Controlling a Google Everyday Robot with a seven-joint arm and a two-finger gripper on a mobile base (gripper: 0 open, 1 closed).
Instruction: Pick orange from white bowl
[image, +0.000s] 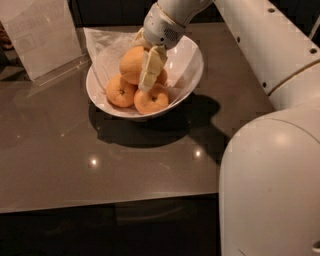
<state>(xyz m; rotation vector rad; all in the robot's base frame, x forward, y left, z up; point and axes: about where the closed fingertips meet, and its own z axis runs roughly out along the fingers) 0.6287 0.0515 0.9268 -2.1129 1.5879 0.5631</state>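
Just beside gripper (148, 75) lies orange (132, 64), in white bowl (191, 64).

Dim overhead light leaves glare spots (93, 161) on the surface (50, 185) and dark shadow (150, 131) beside the white bowl (192, 75) under the tool (148, 71)

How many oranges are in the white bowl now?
4 in the bowl: the big orange at the back, the left orange, the front orange, one behind the tool. The tool sits at the big orange's right side and partly hides the fourth.
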